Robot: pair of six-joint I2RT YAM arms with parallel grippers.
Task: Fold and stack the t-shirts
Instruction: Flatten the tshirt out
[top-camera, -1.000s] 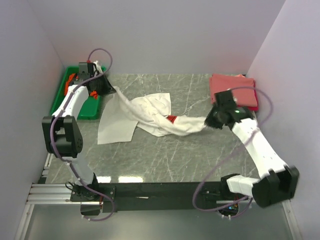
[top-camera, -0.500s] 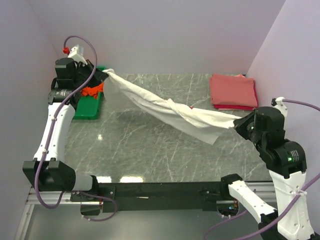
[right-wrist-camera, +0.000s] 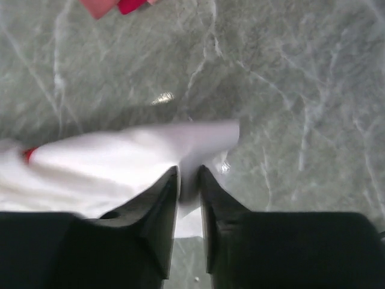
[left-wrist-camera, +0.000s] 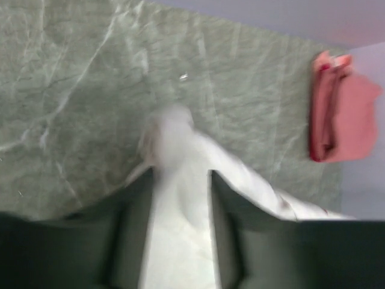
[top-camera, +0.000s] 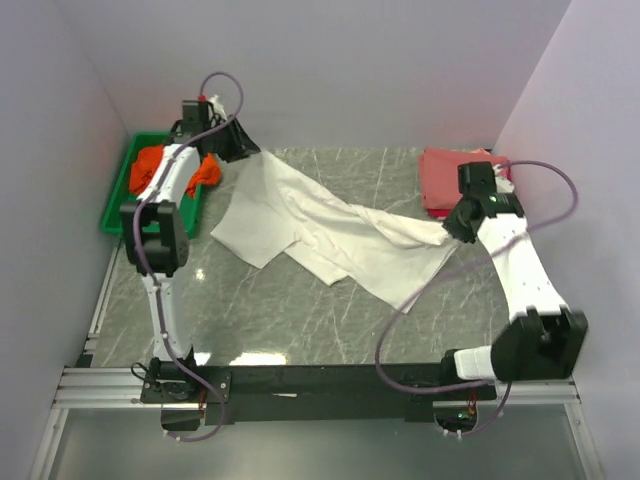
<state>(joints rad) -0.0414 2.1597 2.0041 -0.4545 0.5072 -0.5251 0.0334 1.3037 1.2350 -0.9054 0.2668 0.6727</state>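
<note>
A white t-shirt [top-camera: 330, 230] lies stretched and twisted across the marble table, running from back left to right. My left gripper [top-camera: 245, 150] is at its back left corner; in the left wrist view this gripper [left-wrist-camera: 180, 174] stands open with white cloth [left-wrist-camera: 180, 205] filling the gap. At the shirt's right end my right gripper [top-camera: 450, 232] has its fingers slightly apart, and the right wrist view shows that gripper [right-wrist-camera: 189, 171] with a cloth edge [right-wrist-camera: 120, 156] between them. A red bit of print [right-wrist-camera: 29, 155] shows. Folded salmon-pink and red t-shirts [top-camera: 455, 175] are stacked at back right.
A green tray [top-camera: 118, 205] stands at the back left against the wall, holding a crumpled orange t-shirt [top-camera: 155, 165]. Purple walls close in the left, back and right sides. The folded stack [left-wrist-camera: 343, 114] sits just behind my right gripper.
The shirt was held taut in the air and now lies on the table. Both grippers came down and toward the back, and their jaws have parted.
</note>
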